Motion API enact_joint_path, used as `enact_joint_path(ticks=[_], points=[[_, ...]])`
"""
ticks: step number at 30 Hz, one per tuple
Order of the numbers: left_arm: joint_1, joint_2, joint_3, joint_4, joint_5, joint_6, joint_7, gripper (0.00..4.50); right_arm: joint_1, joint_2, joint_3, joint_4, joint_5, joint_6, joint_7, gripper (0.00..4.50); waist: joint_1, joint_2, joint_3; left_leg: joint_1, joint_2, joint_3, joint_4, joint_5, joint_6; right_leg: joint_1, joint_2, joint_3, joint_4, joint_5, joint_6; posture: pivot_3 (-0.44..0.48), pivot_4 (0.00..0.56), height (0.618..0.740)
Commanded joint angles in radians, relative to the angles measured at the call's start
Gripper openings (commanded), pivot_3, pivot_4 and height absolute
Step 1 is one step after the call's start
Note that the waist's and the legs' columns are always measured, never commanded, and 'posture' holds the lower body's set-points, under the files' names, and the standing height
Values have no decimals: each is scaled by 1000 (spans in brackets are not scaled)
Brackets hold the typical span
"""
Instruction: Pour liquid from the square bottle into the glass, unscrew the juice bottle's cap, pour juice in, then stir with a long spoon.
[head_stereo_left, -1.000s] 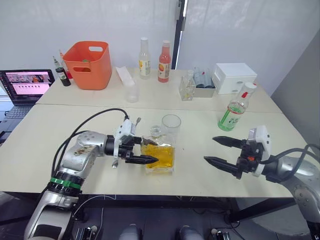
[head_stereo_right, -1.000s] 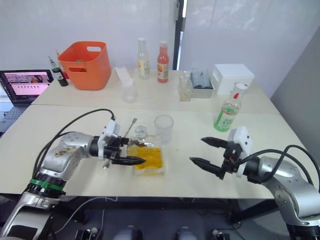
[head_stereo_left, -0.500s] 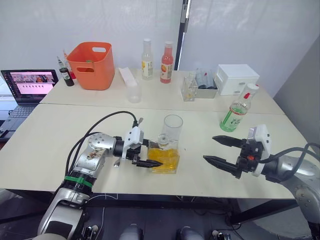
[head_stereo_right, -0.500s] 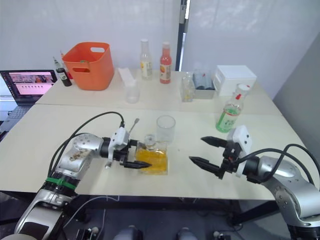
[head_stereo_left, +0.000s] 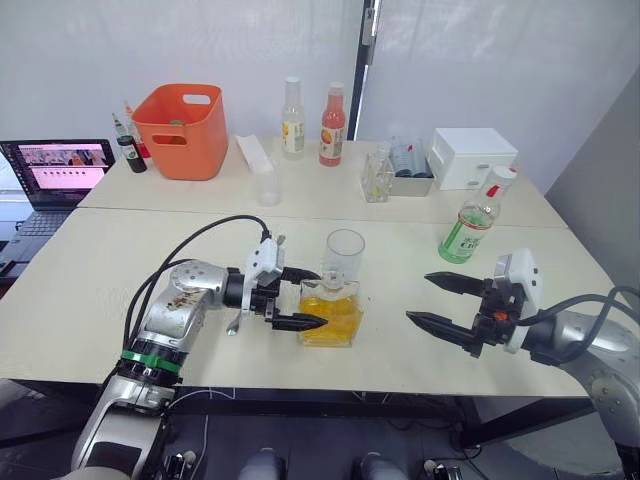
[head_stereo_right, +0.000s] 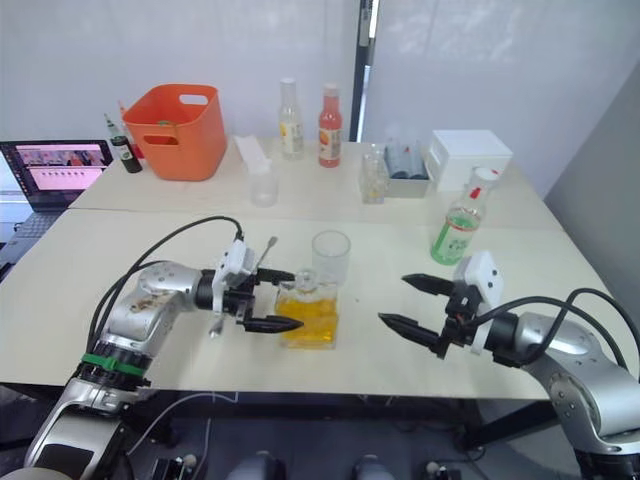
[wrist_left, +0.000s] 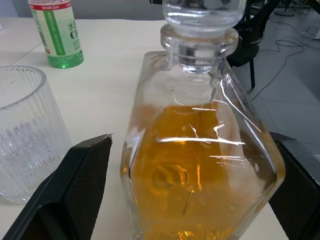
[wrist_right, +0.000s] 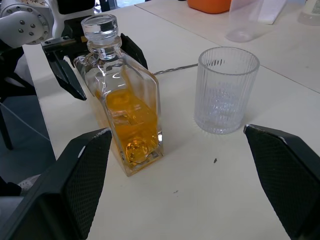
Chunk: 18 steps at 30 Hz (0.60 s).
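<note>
The square bottle (head_stereo_left: 331, 313) stands upright on the table (head_stereo_left: 90, 280), just beside the glass (head_stereo_left: 343, 259) and nearer the robot. The left gripper (head_stereo_left: 300, 298) is spread wide around the bottle's upper body, 1 finger on each side; a gap shows on one side, so it holds nothing yet. The right gripper (head_stereo_left: 434, 301) hangs well apart to the right, wide open and empty.

The step in hand looks like taking hold of the bottle. To do it well, I would close squarely on 2 opposite flat faces, low on the body where the walls are broad — not on a corner, where smooth glass would likely twist out. The stopper (wrist_right: 101, 29) is still in the neck and probably has to come off before any pour.

The bottle is thick, clear, slick glass with sharp edges, about half full of amber liquid — likely heavy. The glass is a ribbed, thin-walled, empty tumbler. The long spoon (head_stereo_left: 253, 284) lies flat behind the left gripper.
</note>
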<state>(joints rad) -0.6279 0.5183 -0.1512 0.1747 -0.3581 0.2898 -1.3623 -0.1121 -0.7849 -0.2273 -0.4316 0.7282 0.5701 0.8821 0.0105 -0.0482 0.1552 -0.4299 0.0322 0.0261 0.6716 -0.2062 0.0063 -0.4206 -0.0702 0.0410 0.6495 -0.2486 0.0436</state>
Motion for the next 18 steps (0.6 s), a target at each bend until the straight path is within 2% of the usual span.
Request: enact_joint_path(ticks=[1,17,18], points=[[-2,-10,12,-31,-24,13,12,4478,-17,-1,-17,-18,2,-10,-4,4500,0,0,0,0,0,0,0,0,0,0,0,0,0,0,0,0,150,715],[-7,-64,6,-10,-19,-1,19,4478,7,-10,-27,-44,4,-4,-17,4500,0,0,0,0,0,0,0,0,0,0,0,0,0,0,0,0,150,715],[-7,-65,6,-12,-20,0,18,4221,8,-9,-28,-47,4,-3,-19,4500,0,0,0,0,0,0,0,0,0,0,0,0,0,0,0,0,150,715]])
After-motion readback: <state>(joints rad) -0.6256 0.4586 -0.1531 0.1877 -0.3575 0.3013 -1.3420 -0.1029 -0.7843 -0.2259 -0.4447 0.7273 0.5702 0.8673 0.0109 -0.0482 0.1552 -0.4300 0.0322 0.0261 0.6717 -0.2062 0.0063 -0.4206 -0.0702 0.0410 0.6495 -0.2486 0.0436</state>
